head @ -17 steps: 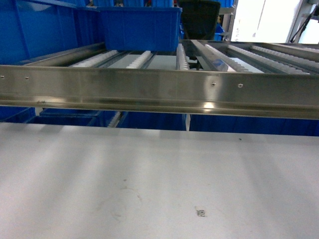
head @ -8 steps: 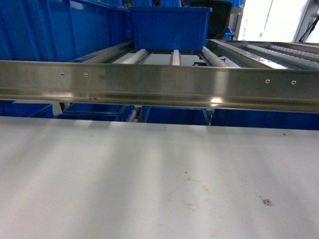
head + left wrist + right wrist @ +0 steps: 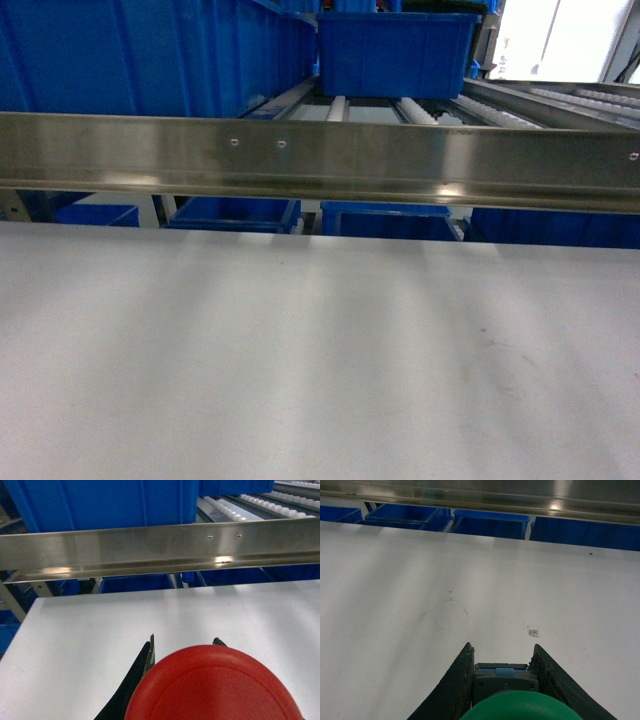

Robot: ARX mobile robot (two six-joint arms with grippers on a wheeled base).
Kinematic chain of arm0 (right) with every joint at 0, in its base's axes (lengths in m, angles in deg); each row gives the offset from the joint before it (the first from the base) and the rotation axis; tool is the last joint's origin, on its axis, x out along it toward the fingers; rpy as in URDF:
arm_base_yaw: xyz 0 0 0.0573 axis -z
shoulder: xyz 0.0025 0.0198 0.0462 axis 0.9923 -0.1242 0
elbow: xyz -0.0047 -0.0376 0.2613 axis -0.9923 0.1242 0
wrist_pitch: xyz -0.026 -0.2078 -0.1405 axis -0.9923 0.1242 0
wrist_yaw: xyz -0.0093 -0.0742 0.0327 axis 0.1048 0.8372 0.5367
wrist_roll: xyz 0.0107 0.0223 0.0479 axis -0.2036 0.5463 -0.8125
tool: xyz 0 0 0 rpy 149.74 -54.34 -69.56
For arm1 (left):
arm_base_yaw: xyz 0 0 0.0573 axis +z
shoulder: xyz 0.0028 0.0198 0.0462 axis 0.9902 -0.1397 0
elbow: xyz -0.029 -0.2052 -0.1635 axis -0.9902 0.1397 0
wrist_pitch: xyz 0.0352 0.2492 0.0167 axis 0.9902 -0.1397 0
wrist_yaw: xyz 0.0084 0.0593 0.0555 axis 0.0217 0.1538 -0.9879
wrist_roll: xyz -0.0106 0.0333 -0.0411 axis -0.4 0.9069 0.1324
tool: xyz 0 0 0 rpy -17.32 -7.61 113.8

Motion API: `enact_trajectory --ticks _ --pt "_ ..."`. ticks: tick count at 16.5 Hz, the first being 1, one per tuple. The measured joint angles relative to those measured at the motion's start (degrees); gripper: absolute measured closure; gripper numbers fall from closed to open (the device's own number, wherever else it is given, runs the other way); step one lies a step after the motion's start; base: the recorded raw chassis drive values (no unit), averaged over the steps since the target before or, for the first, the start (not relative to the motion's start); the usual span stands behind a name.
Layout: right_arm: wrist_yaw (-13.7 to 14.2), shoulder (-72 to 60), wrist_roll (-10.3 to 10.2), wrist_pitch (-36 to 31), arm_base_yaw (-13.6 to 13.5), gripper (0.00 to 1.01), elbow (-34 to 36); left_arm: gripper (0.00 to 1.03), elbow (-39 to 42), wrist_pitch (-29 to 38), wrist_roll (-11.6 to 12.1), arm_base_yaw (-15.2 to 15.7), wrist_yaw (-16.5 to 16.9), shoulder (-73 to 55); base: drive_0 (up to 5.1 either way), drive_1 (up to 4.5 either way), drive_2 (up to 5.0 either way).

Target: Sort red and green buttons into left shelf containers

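Observation:
The red button (image 3: 215, 687) fills the bottom of the left wrist view, with my left gripper (image 3: 185, 644) shut on it and both black fingertips showing past the cap. My right gripper (image 3: 503, 655) is shut on the green button (image 3: 520, 709), pinching its black block base between the fingers above the white table. A large deep blue container (image 3: 150, 55) stands on the shelf at the left, also seen in the left wrist view as a blue container (image 3: 110, 502). Another blue container (image 3: 395, 50) sits further back. Neither gripper shows in the head view.
A steel shelf rail (image 3: 320, 160) runs across in front of the containers, at the far edge of the white table (image 3: 320, 350). Roller tracks (image 3: 500, 105) lie behind it on the right. Smaller blue bins (image 3: 235, 213) sit below the rail. The table's left edge (image 3: 20, 630) is close.
The head view has swung left: the rail holes, the back container and the table marks slid right, and the small mark left the frame. More of the large left container shows.

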State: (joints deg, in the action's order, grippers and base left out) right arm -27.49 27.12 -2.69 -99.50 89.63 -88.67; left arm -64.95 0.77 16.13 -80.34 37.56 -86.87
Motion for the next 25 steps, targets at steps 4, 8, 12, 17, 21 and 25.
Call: enact_trajectory --ticks 4,8,12,17,21,25 --pt "0.0 0.0 0.0 0.0 0.0 0.72 0.0 0.77 0.0 -0.1 0.0 0.0 0.0 0.0 -4.9 2.45 2.4" --pt "0.0 0.0 0.0 0.1 0.0 0.72 0.0 0.77 0.0 0.0 0.0 0.0 0.0 0.0 -4.9 2.43 2.4" --pt "0.0 0.0 0.0 0.0 0.0 0.72 0.0 0.77 0.0 0.0 0.0 0.0 0.0 0.0 -5.0 2.35 2.4" --pt "0.0 0.0 0.0 -0.1 0.0 0.72 0.0 0.77 0.0 -0.2 0.0 0.0 0.0 0.0 -4.9 2.49 2.5" --pt "0.0 0.0 0.0 0.0 0.0 0.72 0.0 0.77 0.0 0.0 0.0 0.0 0.0 0.0 -4.9 2.42 2.4" --pt "0.0 0.0 0.0 -0.1 0.0 0.72 0.0 0.77 0.0 0.1 0.0 0.0 0.1 0.0 -4.9 2.47 2.5"
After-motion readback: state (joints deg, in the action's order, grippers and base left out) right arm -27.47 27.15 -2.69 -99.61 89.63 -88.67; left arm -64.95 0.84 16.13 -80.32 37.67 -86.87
